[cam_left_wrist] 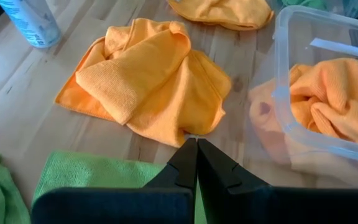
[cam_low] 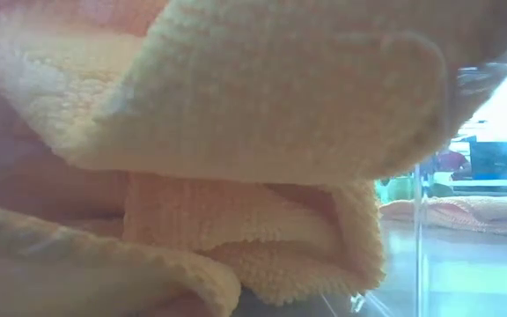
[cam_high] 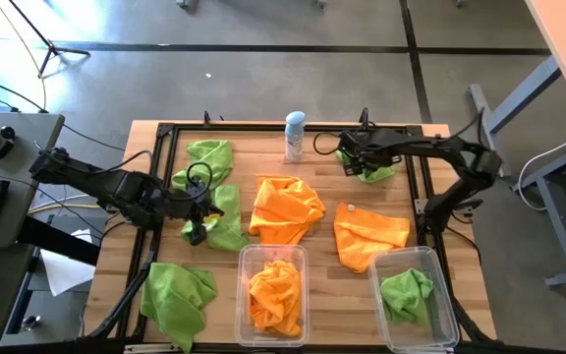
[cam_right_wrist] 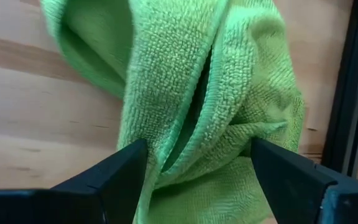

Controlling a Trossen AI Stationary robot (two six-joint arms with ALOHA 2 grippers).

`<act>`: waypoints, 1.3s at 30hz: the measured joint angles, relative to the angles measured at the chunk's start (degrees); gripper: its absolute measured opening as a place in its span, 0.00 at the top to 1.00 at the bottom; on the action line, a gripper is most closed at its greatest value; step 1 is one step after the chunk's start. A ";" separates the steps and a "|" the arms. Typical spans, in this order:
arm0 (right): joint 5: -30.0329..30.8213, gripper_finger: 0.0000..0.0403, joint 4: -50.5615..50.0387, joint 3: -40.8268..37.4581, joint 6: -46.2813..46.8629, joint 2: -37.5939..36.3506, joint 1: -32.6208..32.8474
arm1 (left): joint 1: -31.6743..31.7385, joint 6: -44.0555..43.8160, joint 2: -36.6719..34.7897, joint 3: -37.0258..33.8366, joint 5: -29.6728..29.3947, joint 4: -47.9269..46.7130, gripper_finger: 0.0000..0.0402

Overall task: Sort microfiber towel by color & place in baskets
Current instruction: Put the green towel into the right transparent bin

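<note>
Orange and lime green towels lie crumpled on the wooden table. My right gripper (cam_high: 357, 162) hangs open at the far right over a green towel (cam_high: 381, 173), its fingers (cam_right_wrist: 120, 171) either side of a raised fold (cam_right_wrist: 197, 93). My left gripper (cam_left_wrist: 196, 155) is shut with nothing in it, well above the edge of another green towel (cam_high: 226, 218) beside an orange towel (cam_left_wrist: 148, 81). One clear basket (cam_high: 246, 258) holds an orange towel (cam_high: 275, 293). The other basket (cam_high: 430, 261) holds a green towel (cam_high: 406, 293). My right gripper comes down from above, its open fingers straddling a bunched fold of the green towel (cam_right_wrist: 229, 124), which lies on the table. Whether the fingers touch the cloth I cannot tell.
A white-and-blue spray can (cam_high: 295, 136) stands at the far middle. More towels lie loose: green at far left (cam_high: 209, 157) and near left (cam_high: 178, 295), orange at right (cam_high: 369, 234). A black frame (cam_high: 165, 133) borders the table. The low view is filled by the orange towel (cam_low: 236, 106) in its basket.
</note>
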 joint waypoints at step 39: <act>-7.75 0.99 1.49 -0.15 0.46 -13.20 10.66 | 0.02 12.48 -7.78 0.00 -4.55 -4.46 1.00</act>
